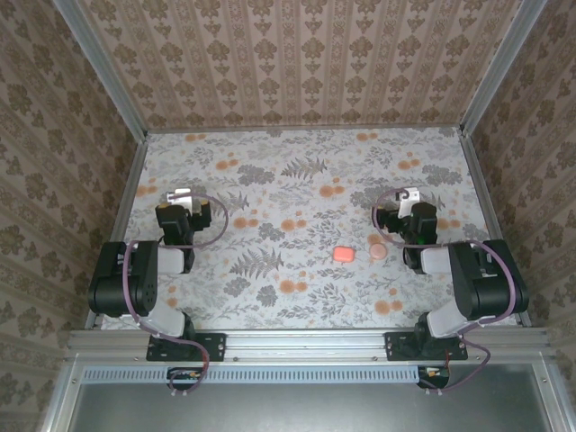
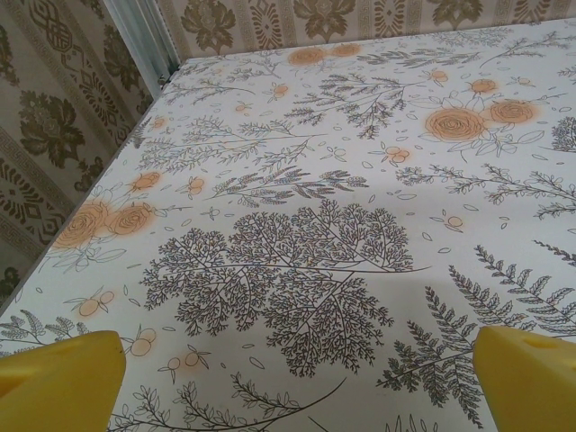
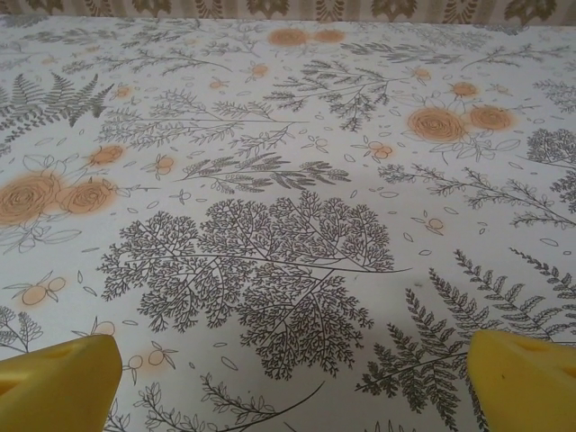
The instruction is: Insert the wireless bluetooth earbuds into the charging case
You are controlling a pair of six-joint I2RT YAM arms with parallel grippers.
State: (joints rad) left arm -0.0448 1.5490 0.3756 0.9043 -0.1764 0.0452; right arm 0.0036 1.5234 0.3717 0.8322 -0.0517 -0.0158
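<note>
Charging case (image 1: 343, 254) lies on the floral counter (image 1: 270, 171), at 4 o'clock from its centre, a pale-pink disc (image 1: 378, 252) just beside at 3 o'clock. Left fingers (image 2: 63, 378) and right fingers (image 3: 54, 382) spread wide, holding nothing.

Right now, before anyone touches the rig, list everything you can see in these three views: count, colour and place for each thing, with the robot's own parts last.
charging case: one, coral-pink, on the table right of centre, nearer the right arm.
round disc: one, pale pink, just right of the case, with a small gap between them.
tablecloth: one, white with grey ferns and orange flowers, covering the table.
walls: three, beige-brown patterned, at the far and side edges.
frame rail: one, silver, along the near edge.
left arm: one, black and grey, near left.
right arm: one, black and grey, near right.
left gripper: one, yellow fingers, open above the cloth.
right gripper: one, yellow fingers, open above the cloth.
</note>
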